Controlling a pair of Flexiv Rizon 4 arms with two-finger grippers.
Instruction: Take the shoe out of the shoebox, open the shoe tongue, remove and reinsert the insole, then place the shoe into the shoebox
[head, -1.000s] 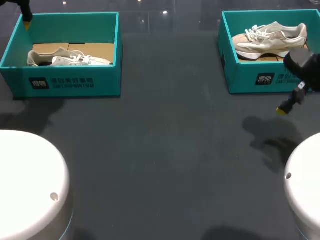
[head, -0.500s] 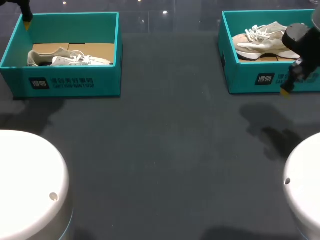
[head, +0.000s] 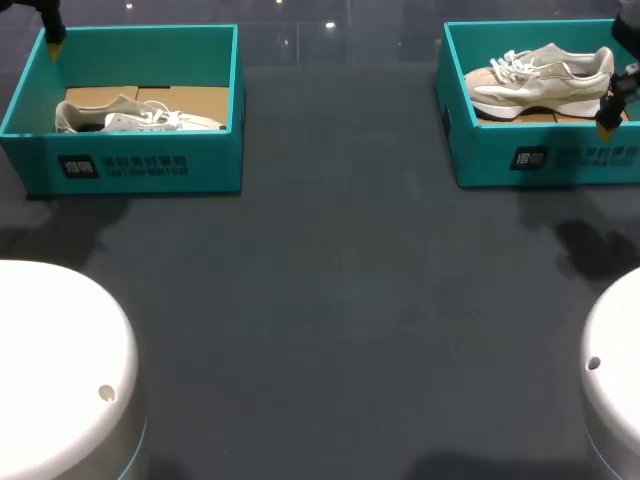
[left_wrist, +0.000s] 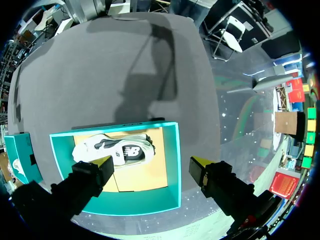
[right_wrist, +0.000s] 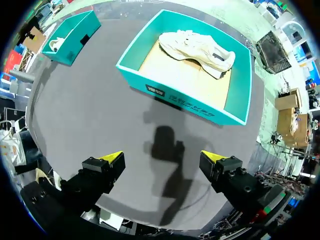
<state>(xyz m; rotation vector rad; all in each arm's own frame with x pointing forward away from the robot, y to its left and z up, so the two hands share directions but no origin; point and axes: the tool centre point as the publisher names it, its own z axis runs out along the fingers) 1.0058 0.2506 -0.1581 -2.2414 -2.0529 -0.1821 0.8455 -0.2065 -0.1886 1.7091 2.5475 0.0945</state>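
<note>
Two arms of mine are mostly cut off in the head view; just one yellow tip shows of the left gripper, at the far left corner of the left shoebox, and one of the right gripper, by the right shoebox; each wrist view shows its fingers spread wide, holding nothing; my left finger hides one end of the left shoe; the right shoe lies on its side in its box, ahead of my right fingers.
</note>
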